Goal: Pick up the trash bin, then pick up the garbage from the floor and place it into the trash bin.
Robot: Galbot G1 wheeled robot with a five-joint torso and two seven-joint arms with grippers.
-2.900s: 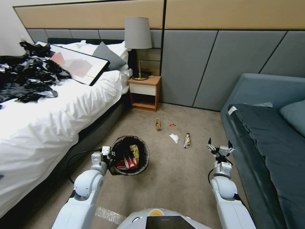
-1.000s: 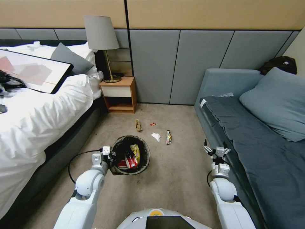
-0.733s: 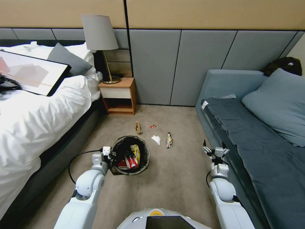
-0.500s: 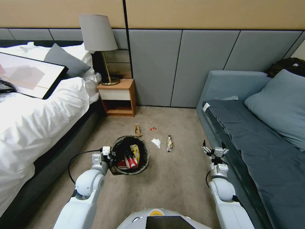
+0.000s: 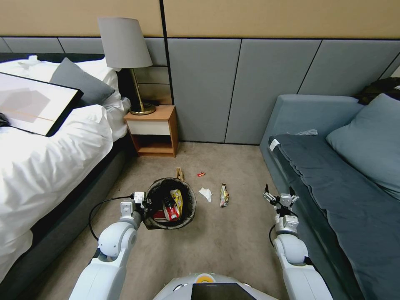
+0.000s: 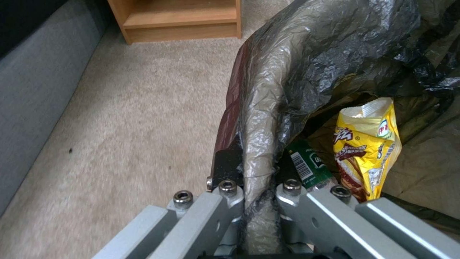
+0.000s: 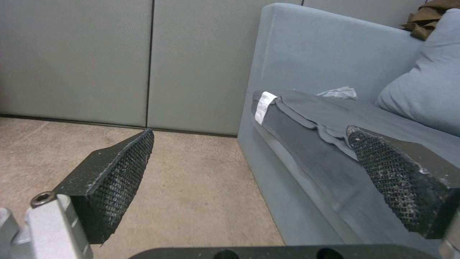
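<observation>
Bin [image 5: 170,204] hangs above the carpet [image 5: 225,246], held by the left gripper [image 6: 251,190]; its fingers [image 6: 225,169] pinch the lined rim, one inside and one outside; I judge the bin light and stiff, but the black liner [image 6: 287,72] is slippery, so the hold should stay on the rim itself. Inside lie a yellow wrapper [image 6: 366,147], a bottle [image 6: 307,162] and a red carton [image 5: 170,209]. On the floor ahead remain a tissue [image 5: 205,193], a shiny wrapper [image 5: 224,196], a brown scrap [image 5: 179,173] and a tiny red wrapper [image 5: 201,174]; all look soft and light, best pinched at the middle. The right gripper [image 5: 278,198] waits near the sofa [image 5: 333,200], fingers [image 7: 120,169] wide and empty. Compared with a moment ago the robot has turned and come closer; the litter now lies nearer to the bin, while both arms keep the same pose.
</observation>
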